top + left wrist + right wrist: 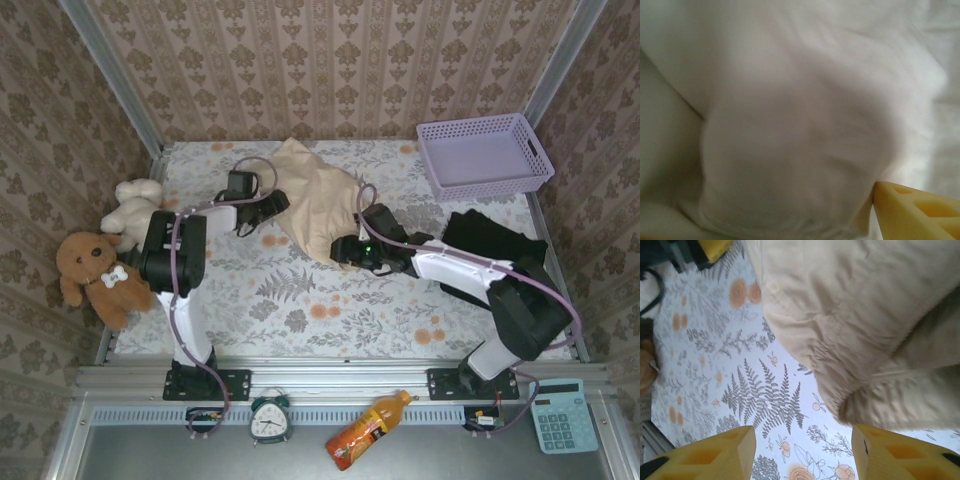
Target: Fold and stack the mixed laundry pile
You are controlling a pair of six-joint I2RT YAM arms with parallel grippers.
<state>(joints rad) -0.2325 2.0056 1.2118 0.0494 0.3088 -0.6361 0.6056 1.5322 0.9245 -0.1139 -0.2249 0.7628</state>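
The beige-cream garment [312, 198] lies crumpled on the floral tablecloth, towards the back and middle. The black T-shirt [492, 238] lies bunched at the right, behind my right arm. My left gripper [272, 207] sits at the beige garment's left edge. In the left wrist view that pale cloth [790, 115] is blurred and covers all but one yellow finger [912, 210], which stands far out to the side. My right gripper [340, 250] is at the garment's near corner. It is open [802, 435] over bare tablecloth, with the garment's hem [865, 405] just above its right finger.
A lavender mesh basket [485, 155] stands at the back right. A white plush toy [133, 205] and a brown one [95, 272] sit by the left wall. The floral tablecloth [290, 295] in front of the garments is bare. Walls enclose the table on three sides.
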